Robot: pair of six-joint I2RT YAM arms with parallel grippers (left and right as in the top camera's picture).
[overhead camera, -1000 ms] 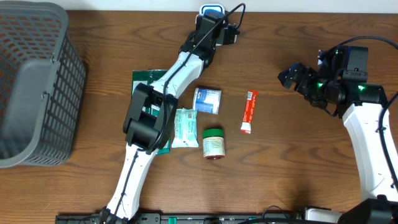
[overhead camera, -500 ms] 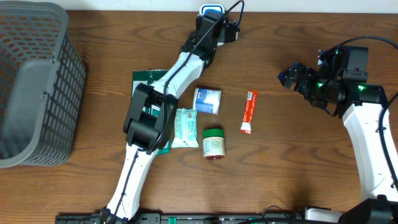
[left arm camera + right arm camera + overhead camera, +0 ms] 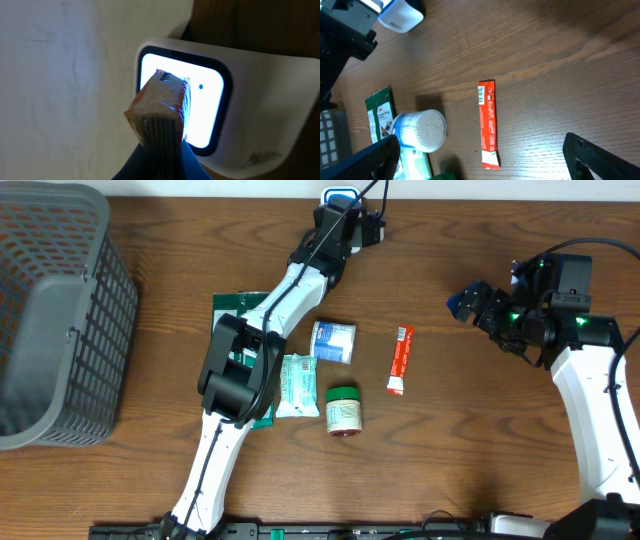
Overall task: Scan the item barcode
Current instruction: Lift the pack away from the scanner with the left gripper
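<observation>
My left gripper [image 3: 347,222] reaches to the table's back edge and is shut on a small crinkled packet [image 3: 161,105] with an orange and white wrapper. In the left wrist view the packet's end is held right in front of the lit white window of the scanner [image 3: 212,107], with the blue fingers [image 3: 187,162] pinching its ribbed lower end. Seen from overhead, the scanner [image 3: 340,195] peeks out just beyond the left wrist. My right gripper [image 3: 468,300] hovers open at the right, nothing between its fingers [image 3: 600,160].
Mid-table lie a red sachet [image 3: 401,359], a blue-and-white tub [image 3: 333,341], a green-lidded jar [image 3: 344,410], a pale wipes pack [image 3: 297,385] and a green packet [image 3: 236,308]. A grey mesh basket [image 3: 50,310] stands at far left.
The left wrist has turned slightly in place at the scanner at the back edge. Nothing else has moved.
</observation>
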